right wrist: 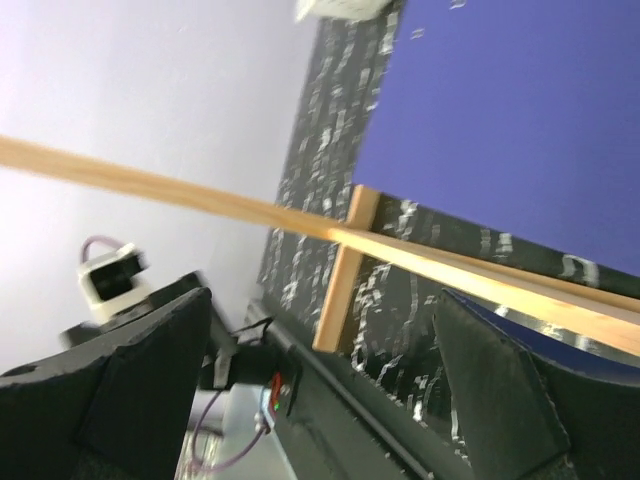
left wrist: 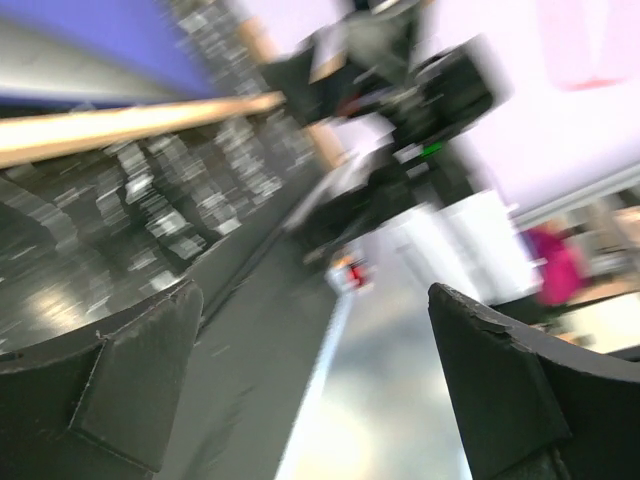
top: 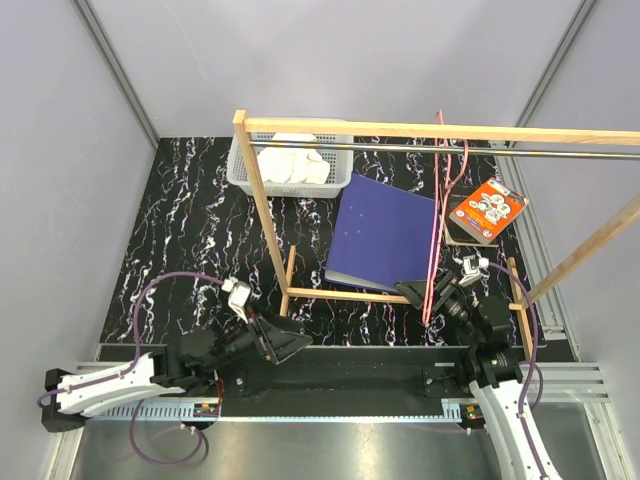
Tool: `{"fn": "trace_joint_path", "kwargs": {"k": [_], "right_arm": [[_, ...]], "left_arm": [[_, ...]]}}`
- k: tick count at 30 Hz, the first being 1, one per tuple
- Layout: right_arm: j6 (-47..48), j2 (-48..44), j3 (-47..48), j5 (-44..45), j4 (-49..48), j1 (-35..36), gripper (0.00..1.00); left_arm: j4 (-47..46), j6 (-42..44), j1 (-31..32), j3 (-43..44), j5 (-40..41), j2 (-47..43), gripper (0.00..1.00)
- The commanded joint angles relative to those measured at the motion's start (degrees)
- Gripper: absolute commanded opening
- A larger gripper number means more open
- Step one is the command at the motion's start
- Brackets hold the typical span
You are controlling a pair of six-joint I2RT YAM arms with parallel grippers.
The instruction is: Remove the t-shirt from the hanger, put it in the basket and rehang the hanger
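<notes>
black marbled tabletop [top: 180,230] carries a wooden rack frame [top: 262,210] with a metal rail [top: 560,151]. dark-blue sheet [top: 385,235] lies beneath. white t-shirt [top: 292,165] sits crumpled in a white basket [top: 300,187], back left. pink hanger [top: 434,240] hangs from the rail, well apart from the t-shirt. left gripper [top: 290,343] and right gripper [top: 415,290]: jaws spread wide, holding nothing.
</notes>
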State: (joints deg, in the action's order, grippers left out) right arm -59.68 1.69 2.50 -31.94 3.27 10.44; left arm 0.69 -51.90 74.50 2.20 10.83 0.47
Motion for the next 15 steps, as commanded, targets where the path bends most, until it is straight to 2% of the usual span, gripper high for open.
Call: {"fn": "trace_joint_path", "kwargs": {"k": [1,6,15], "right_arm": [[3.8,1.5,-2.3,6.7,7.5,0.3,1.0],[5.7,3.1,-2.3,8.7,9.1,0.2,1.0],[3.9,-0.7,-2.3,9.4,11.3,0.2,1.0]], "left_arm": [[-13.2,-3.5,0.1,-11.0,-1.5,-3.9,0.99],[-10.7,-3.8,0.1,-10.9,-0.5,-2.0,0.99],[-8.1,-4.8,0.1,-10.8,0.4,-2.8,0.99]]}}
